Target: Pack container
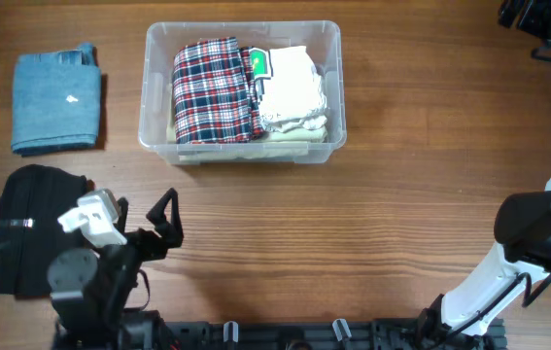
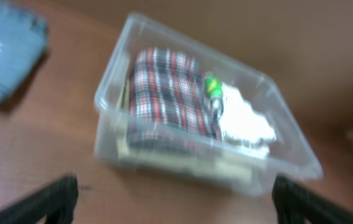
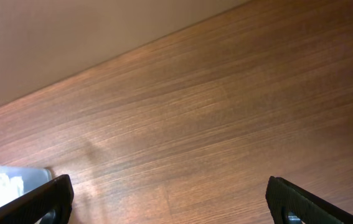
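The clear container point(image 1: 156, 134) stands at the back middle of the table. Inside lie a folded plaid cloth point(image 1: 215, 89), a white cloth point(image 1: 292, 89) and a small green tag point(image 1: 259, 64). My left gripper point(image 1: 154, 222) hovers near the front left, open and holding nothing, and it faces the bin. The blurred left wrist view shows the container point(image 2: 109, 134) ahead, beyond the gripper point(image 2: 176, 208). My right gripper point(image 1: 539, 21) sits at the far right corner. It is open over bare wood point(image 3: 170, 208), with a corner of the container point(image 3: 20, 174) at the lower left.
A folded blue denim piece point(image 1: 56, 100) lies at the back left, also in the left wrist view point(image 2: 5, 53). A black garment point(image 1: 32, 228) lies at the front left beside the left arm. The right arm point(image 1: 537, 233) curves up the right edge.
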Controlling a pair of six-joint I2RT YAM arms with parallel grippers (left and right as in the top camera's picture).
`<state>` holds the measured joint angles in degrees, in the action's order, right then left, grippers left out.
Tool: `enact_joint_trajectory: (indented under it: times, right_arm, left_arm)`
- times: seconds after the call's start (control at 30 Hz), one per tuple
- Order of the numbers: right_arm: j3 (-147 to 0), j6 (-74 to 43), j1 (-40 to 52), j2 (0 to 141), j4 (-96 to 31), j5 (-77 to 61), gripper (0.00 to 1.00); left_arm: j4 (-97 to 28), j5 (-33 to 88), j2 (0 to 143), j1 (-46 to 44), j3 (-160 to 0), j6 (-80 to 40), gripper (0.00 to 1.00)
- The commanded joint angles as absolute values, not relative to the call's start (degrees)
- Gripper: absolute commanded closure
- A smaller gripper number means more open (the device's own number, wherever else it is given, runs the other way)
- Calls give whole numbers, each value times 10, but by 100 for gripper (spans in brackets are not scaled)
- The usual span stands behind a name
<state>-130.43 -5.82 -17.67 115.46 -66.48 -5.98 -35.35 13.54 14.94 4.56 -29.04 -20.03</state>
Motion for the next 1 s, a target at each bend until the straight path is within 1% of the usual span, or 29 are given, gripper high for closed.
enact_joint_trajectory:
  times: [0.0,0.03,0.1,0.13,0.17,0.23,0.3,0.33,0.37,0.47,0.6,0.73,0.83,0.87,0.9,0.97]
  right_arm:
    - [-1300,-65,-175,1159,-664,-56,0]
    - [-1300,-66,-175,1159,-664,-56,0]
    - [-1300,-65,-175,1159,-664,-56,0]
    - [-1300,-65,-175,1159,-664,-56,0]
    - [-1300,-65,-175,1159,-664,-56,0]
    - [-1300,-65,-175,1159,-664,-56,0]
    - [-1300,-66,-175,1159,-664,-56,0]
    - [-1300,-65,-175,1159,-664,-56,0]
    - [-1300,-65,-175,1159,-664,-56,0]
    - [-1300,-65,-175,1159,-664,-56,0]
    - [-1300,-65,-175,1159,-664,-56,0]
    - [-1300,-65,-175,1159,-664,-56,0]
    - [-1300,-65,-175,1159,-664,-56,0]
    - [-1300,-66,-175,1159,-664,-56,0]
    - [-1300,-65,-175,1159,-664,-56,0]
    - [-1300,-65,-175,1159,-664,-56,0]
  left_arm:
    - [-482,129,309,43,-445,-204,0]
    - [-509,142,350,43,-478,-204,0]
    - [-515,186,402,43,-509,-204,0]
    - [-514,247,438,43,-515,-204,0]
    - [-515,268,457,43,-515,-204,0]
    - [-501,259,494,43,-515,-197,0]
    - [-498,225,531,43,-515,-198,0]
    - [-506,177,562,43,-515,-206,0]
    - [-520,112,602,43,-515,-242,0]
    - [-540,-28,716,44,-515,-310,0]
    - [-530,-147,809,44,-515,-309,0]
    - [-498,-266,853,44,-515,-304,0]
    - [-469,-323,869,44,-515,-288,0]
    - [-462,-324,869,44,-515,-280,0]
    - [-463,-312,869,44,-515,-278,0]
    - [-467,-241,863,55,-519,-277,0]
